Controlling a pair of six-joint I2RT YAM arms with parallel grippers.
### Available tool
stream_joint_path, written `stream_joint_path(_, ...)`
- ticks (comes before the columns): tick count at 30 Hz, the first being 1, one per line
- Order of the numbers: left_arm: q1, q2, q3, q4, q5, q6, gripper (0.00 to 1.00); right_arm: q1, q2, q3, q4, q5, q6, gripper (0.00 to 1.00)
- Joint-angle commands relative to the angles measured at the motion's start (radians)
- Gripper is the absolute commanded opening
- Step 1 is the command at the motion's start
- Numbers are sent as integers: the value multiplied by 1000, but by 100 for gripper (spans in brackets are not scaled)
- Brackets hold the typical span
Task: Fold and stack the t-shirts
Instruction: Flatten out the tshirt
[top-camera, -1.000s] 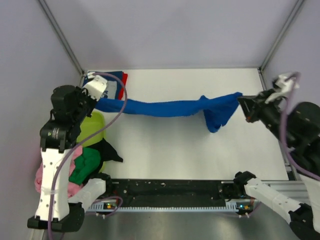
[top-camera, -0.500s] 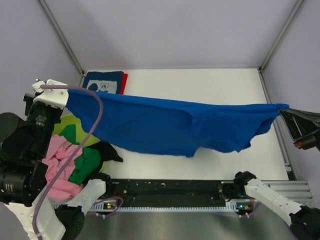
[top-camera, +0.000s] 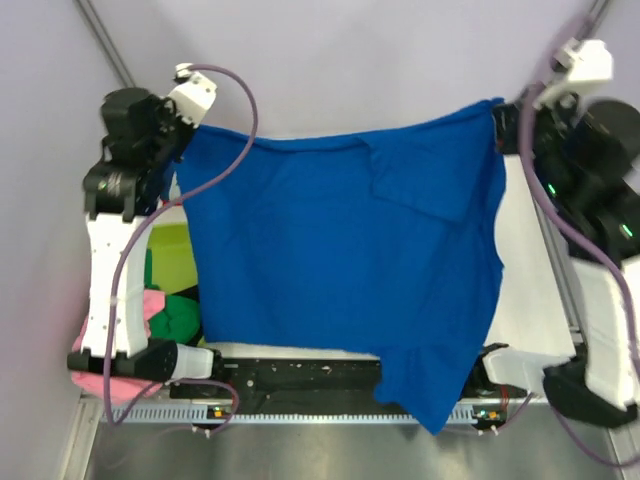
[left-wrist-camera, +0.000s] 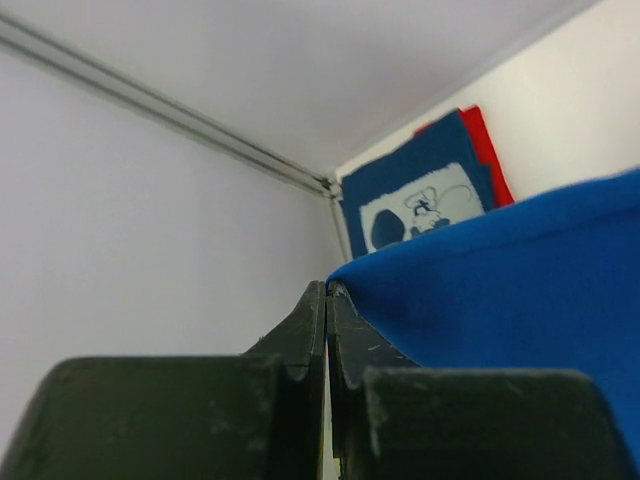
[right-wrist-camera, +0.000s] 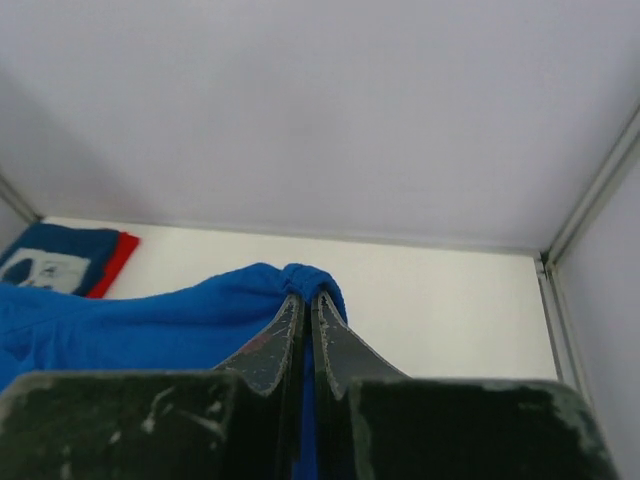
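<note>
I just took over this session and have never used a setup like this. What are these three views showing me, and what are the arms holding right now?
You are looking at two robot arms bolted at the near edge of a white table. The top view looks down from above and behind them. The other two pictures come from a small camera on each wrist, looking out along that arm's own pincer.

The left gripper and the right gripper are each shut on a corner of the royal blue t-shirt. It is raised and spread between them, hiding much of the table.

In the far left corner a folded navy tee lies on a red tee. At the left, pink cloth and green cloth sit in a lime-green tub.
</note>
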Motion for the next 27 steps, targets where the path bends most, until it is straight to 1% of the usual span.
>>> stream_joint_path(1,5,95,-60,160,41,0,0,-260,193,-62,151,-223,91,0)
stream_joint_path(4,5,182,-115,228,49,-4,0,-364,303,-162,269,-395,143,0)
stream_joint_path(8,5,319,-157,298,70,-9,0,-396,473,-227,307,-488,104,0)
stream_joint_path(12,4,489,-162,376,75,-9,0,-419,662,-244,330,-513,70,0)
stream_joint_path(14,4,564,-140,406,52,-7,0,-425,739,-230,341,-527,73,0)
stream_joint_path(15,4,604,-123,415,38,-6,0,-456,777,-218,347,-541,81,0)
stream_joint_path(18,2,684,-83,430,14,5,0,-479,867,-175,363,-559,99,0)
stream_joint_path(23,-10,732,-111,455,9,38,0,-490,1003,-80,378,-561,113,0)
stream_joint_path(27,-30,745,-148,479,-6,65,0,-490,1081,-14,462,-547,179,0)
